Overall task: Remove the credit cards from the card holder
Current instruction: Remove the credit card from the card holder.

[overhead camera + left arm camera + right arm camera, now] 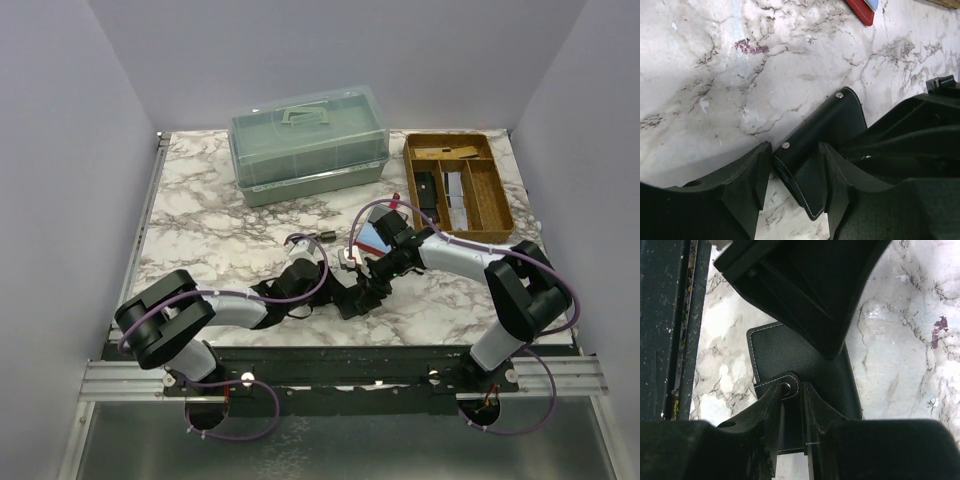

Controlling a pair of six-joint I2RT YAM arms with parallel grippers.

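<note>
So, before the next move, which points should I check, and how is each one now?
1. Left gripper holds the card holder: ok, one finger on each side.
2. Right gripper grips the snap tab: ok, fingers pinch it.
3. Snap already undone: cannot tell.
4. Cards showing in this holder: not ok, none visible.
5. Gap between the two grippers: cannot tell, they sit very close.

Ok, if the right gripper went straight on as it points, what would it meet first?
The card holder: its snap strap sits between the fingertips of the right gripper. Just past it is the left gripper, likely next, though depth there is unclear.
</note>
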